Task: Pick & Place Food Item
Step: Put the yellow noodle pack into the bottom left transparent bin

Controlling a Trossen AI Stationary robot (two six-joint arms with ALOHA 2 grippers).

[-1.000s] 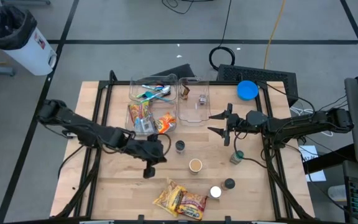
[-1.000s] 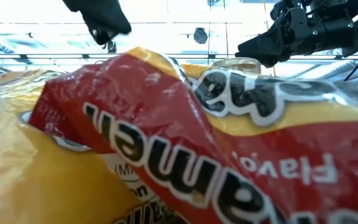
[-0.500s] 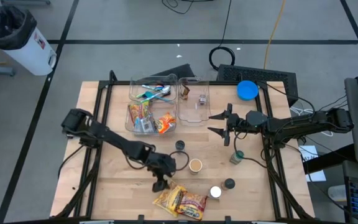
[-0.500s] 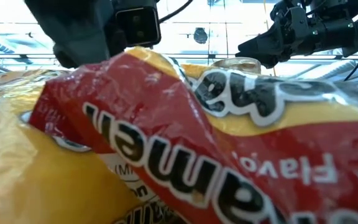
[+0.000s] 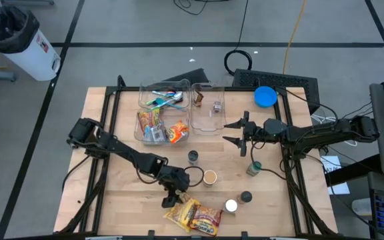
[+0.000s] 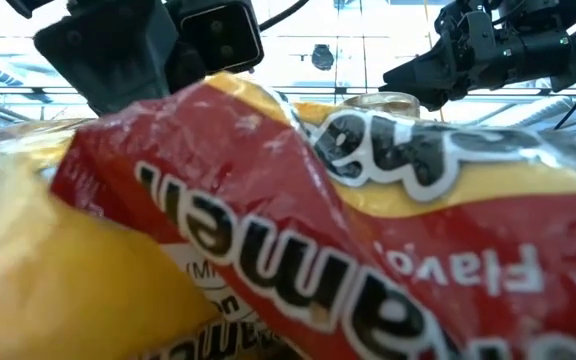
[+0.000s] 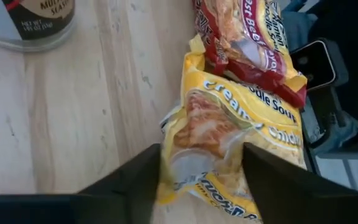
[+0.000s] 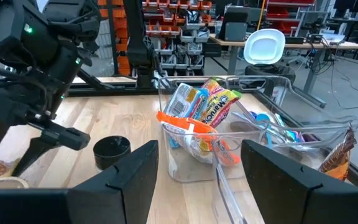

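Left gripper (image 7: 201, 171) at table's 6 o'clock, jaws wide astride yellow ramen pack (image 7: 229, 143); likely light, crinkly, slippery, brittle inside, so pinch near edge; right gripper (image 5: 235, 133) idle, part-open.

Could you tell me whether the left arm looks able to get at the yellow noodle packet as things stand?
Probably yes: the left gripper is right over the yellow noodle packet, its open fingers straddling one end, with nothing between them.
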